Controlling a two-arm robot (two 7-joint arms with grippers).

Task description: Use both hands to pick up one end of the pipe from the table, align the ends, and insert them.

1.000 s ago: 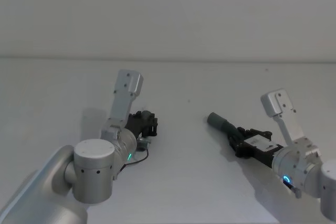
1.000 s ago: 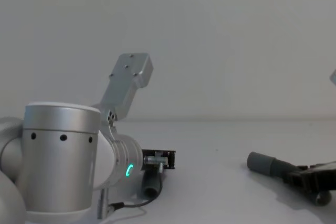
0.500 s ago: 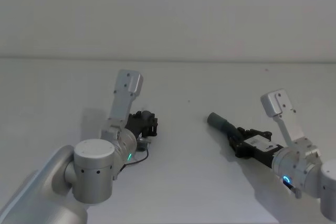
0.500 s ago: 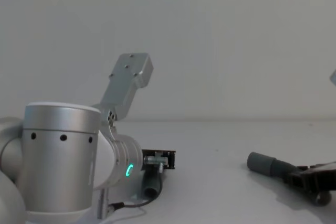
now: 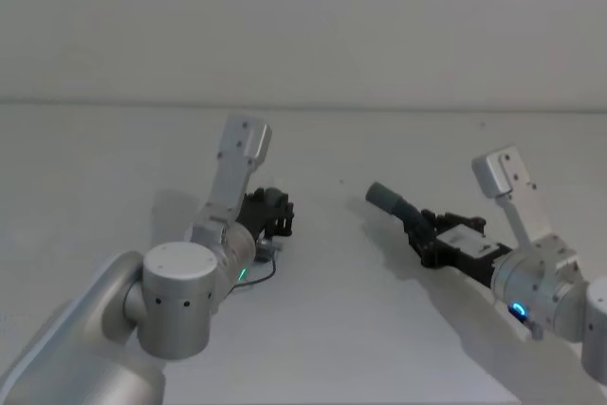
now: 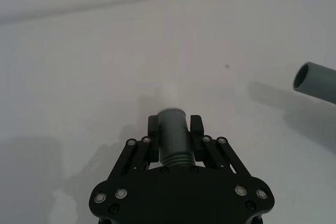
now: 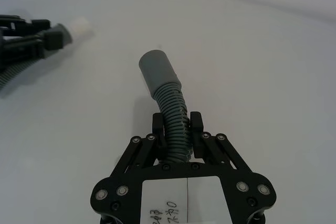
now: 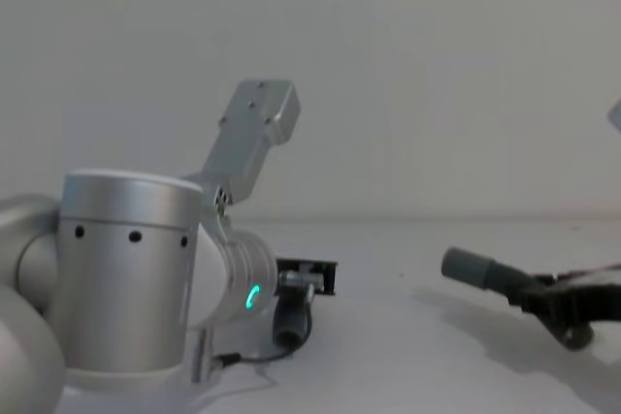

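Two dark grey ribbed pieces make up the pipe. My left gripper (image 6: 175,124) is shut on the smooth grey end cuff of one piece (image 6: 173,140); in the head view this gripper (image 5: 278,214) hangs left of centre over the white table (image 5: 332,329). My right gripper (image 7: 177,123) is shut on the ribbed part of the other piece (image 7: 175,109), whose wide grey cuff (image 7: 156,72) points toward the left gripper. In the chest view that cuff (image 8: 465,267) hangs above the table, to the right of the left gripper (image 8: 310,276). The two ends are apart.
A thin dark cable (image 5: 258,277) curls above the table beside the left wrist. The left arm's silver joint (image 8: 131,278) stands large at the chest view's left. A plain wall rises behind the table's far edge (image 5: 379,109).
Both grippers have risen a little with their pieces. The right piece's cuff has lifted off the table and shifted slightly left; the left gripper has moved slightly right.
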